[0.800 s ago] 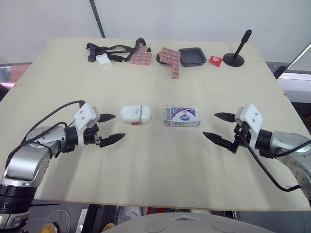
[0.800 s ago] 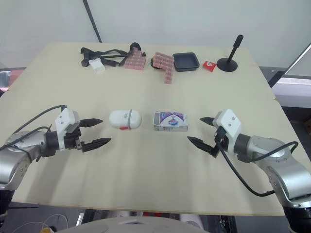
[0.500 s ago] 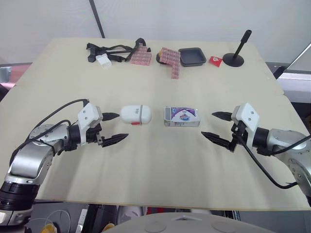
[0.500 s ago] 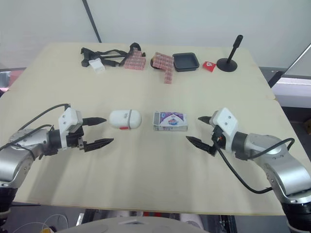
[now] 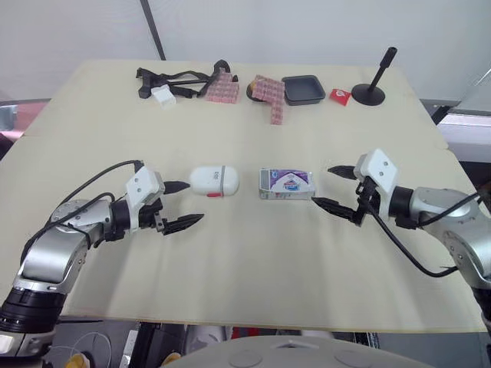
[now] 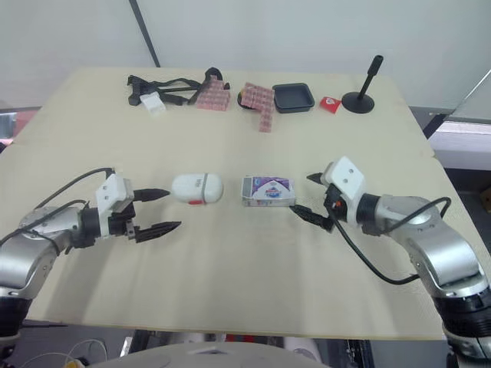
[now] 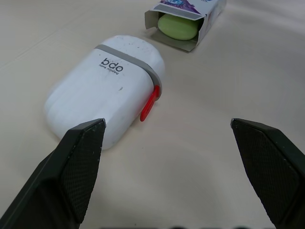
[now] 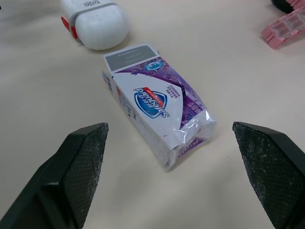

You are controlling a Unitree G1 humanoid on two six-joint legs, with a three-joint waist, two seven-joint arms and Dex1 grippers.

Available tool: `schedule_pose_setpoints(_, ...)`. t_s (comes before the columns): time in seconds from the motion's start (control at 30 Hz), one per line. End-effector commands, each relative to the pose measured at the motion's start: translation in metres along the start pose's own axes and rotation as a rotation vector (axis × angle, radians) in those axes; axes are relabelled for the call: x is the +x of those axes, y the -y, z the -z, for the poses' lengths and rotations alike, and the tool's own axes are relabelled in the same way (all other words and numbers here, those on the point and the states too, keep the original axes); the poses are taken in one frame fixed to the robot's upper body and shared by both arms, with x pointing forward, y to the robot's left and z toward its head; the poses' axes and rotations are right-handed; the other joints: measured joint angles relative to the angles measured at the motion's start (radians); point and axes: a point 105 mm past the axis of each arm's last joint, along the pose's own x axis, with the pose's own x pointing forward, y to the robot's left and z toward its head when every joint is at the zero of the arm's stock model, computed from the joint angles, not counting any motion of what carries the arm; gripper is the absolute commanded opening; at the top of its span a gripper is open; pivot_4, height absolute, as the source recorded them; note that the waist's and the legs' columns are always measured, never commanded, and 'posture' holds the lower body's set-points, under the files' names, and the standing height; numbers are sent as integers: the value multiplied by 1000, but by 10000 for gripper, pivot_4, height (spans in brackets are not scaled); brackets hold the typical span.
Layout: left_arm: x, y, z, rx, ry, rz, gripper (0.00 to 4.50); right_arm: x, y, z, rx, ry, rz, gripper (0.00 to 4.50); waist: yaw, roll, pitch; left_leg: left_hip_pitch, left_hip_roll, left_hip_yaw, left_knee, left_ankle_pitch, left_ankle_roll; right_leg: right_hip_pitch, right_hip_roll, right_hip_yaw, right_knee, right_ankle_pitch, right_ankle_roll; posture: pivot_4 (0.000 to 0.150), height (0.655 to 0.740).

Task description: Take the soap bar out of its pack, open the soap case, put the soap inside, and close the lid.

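unpacking: your right claw (image 5: 322,185), apart, is hovering at three o'clock of the soap pack (image 5: 287,185); left claw (image 5: 193,202) apart too; clamp the pack next.

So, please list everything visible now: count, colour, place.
soap case: one, white with grey band and red latch, table middle.
soap pack: one, purple and white, right of the case, left end open.
soap bar: one, green, inside the pack.
pink packets: two piles, pink, far edge.
tray: one, black, far edge.
stand: one, black, far right.
red packet: one, red, between tray and stand.
strap: one, black, far left.
white block: one, white, by the strap.
table: one, beige.
left gripper: one, black, open, near the case.
right gripper: one, black, open, by the pack.
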Motion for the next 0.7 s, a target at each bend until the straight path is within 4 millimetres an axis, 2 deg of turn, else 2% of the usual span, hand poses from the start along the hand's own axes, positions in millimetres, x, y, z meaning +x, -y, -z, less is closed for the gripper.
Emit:
schedule_pose_setpoints(0.03,-2,2,-9,37,27,-12,44768,3,3,-7,-68,-9,-40,45000,0,0,0,0,0,0,0,0,0,0,0,0,0,0,0,1500,7400)
schedule_pose_setpoints(0.17,-3,5,-8,33,25,-19,44768,12,9,-9,-133,-52,-90,45000,-2,0,0,-1,0,0,1,0,0,0,0,0,0,0,0,1500,7400)
schedule_pose_setpoints(0.37,-5,8,-9,32,32,-28,44768,29,17,-1,-189,-162,-211,45000,-4,0,0,0,0,0,2,0,0,0,1,0,3,0,0,1500,7400)
schedule_pose_setpoints(0.7,-5,11,-8,44,34,-43,44768,43,32,-9,-242,-147,-219,45000,-1,0,0,-1,1,0,4,0,0,-1,1,1,4,0,-1,1500,7400)
